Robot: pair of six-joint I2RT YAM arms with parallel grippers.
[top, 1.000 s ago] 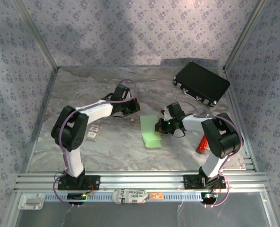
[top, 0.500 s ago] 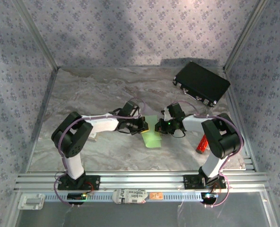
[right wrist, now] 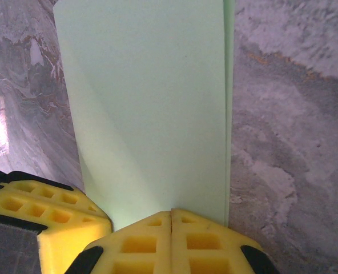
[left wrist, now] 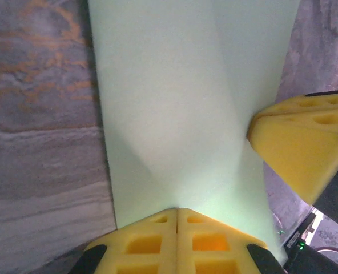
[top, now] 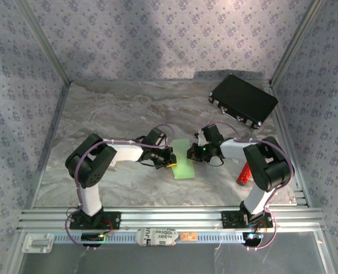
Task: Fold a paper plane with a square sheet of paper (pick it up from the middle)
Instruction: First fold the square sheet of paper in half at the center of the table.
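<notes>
Top external, left gripper: you have it low on the marble table, jaws closed flush with nothing between them, tip at the left long edge of the paper.
Left wrist, fingertips: the yellow pads meet at the paper's near border. They look to be pressing on it, not pinching it.
Square sheet of paper: pale green, lying flat mid-table between your two grippers. It is doubled into a narrow strip with faint diagonal creases. In the right wrist view an under-layer peeks out along one long edge.
Handling: expect it light, limp and quick to slide on the smooth stone. A hard pinch would likely wrinkle it.
Hold: pin one edge with a closed tip, then take the middle of the strip, both layers together.
Right gripper: jaws shut tight and empty, tip resting on the paper's right edge.
Red cylinder: well apart, to the right.
Black case: far right corner, well apart.
</notes>
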